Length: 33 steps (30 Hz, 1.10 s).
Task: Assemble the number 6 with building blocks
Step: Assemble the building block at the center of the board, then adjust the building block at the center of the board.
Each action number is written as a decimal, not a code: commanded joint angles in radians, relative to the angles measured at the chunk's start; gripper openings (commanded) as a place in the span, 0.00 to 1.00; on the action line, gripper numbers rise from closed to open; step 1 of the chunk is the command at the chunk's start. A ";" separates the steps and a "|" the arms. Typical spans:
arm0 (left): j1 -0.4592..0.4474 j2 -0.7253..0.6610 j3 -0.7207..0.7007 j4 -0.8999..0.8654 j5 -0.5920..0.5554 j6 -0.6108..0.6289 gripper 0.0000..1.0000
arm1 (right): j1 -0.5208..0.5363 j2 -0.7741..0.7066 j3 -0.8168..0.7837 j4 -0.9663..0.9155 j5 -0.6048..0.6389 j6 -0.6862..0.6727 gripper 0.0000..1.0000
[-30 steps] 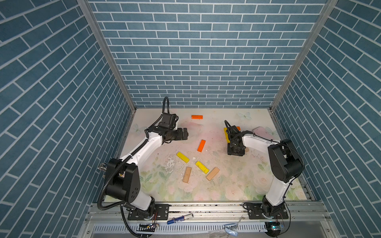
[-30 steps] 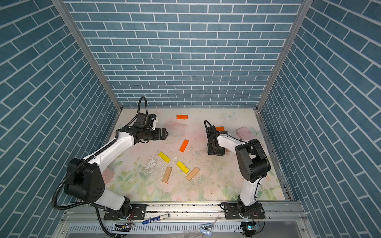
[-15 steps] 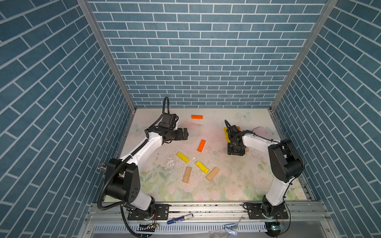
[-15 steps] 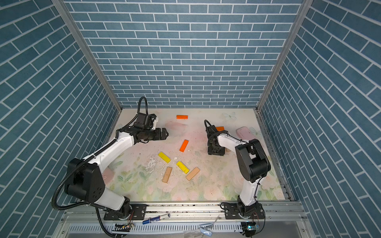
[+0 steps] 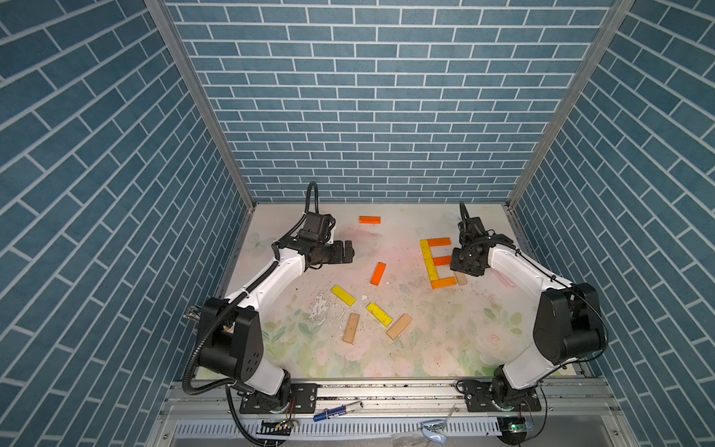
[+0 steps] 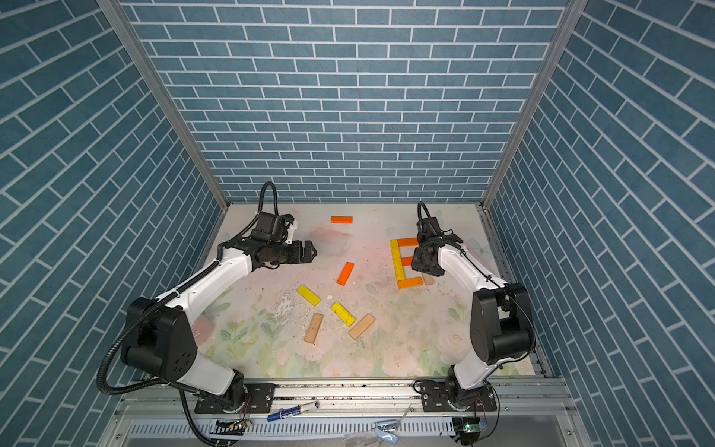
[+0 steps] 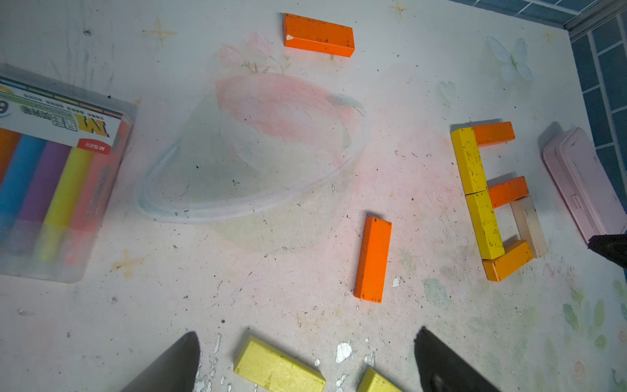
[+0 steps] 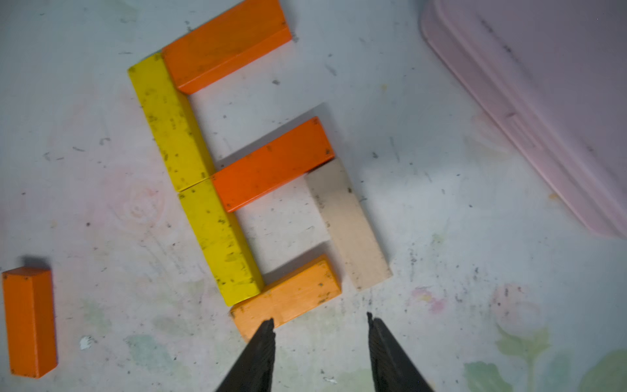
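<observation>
At the right of the table the building blocks form a figure (image 5: 435, 259): two yellow blocks (image 8: 173, 122) end to end, three orange bars (image 8: 271, 163) branching off them, and a tan block (image 8: 346, 224) closing the lower loop. My right gripper (image 8: 320, 322) hovers just off the lowest orange bar (image 8: 288, 298), open with nothing between its fingers. My left gripper (image 7: 307, 334) hangs open above the table's left middle, over a loose yellow block (image 7: 278, 368). Loose orange (image 5: 378, 273), yellow (image 5: 379, 314) and tan blocks (image 5: 351, 328) lie mid-table.
A pink rounded case (image 8: 543, 101) lies close to the right of the figure. A clear pack of pastel sticks (image 7: 51, 180) sits at the far left. Another orange block (image 5: 369, 220) lies near the back wall. Brick-patterned walls enclose the table.
</observation>
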 commanded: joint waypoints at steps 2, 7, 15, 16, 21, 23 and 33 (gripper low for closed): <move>-0.013 0.016 -0.005 0.007 0.004 0.003 0.99 | -0.076 0.027 -0.014 -0.009 -0.037 -0.078 0.43; -0.016 0.025 -0.002 0.004 0.008 0.006 0.99 | -0.134 0.084 0.003 -0.018 -0.044 -0.155 0.34; -0.023 0.038 0.001 0.003 0.006 0.011 0.99 | -0.155 0.191 0.048 -0.027 -0.031 -0.274 0.26; -0.025 0.037 0.001 0.001 0.003 0.013 0.99 | -0.156 0.203 0.055 -0.029 -0.031 -0.289 0.26; -0.031 0.044 0.003 -0.002 0.002 0.017 0.99 | -0.162 0.255 0.087 -0.038 0.002 -0.348 0.27; -0.032 0.044 0.004 -0.001 0.002 0.020 0.99 | -0.166 0.269 0.095 -0.037 0.007 -0.365 0.28; -0.038 0.048 0.006 -0.004 0.000 0.023 0.99 | -0.171 0.314 0.124 -0.018 -0.023 -0.413 0.34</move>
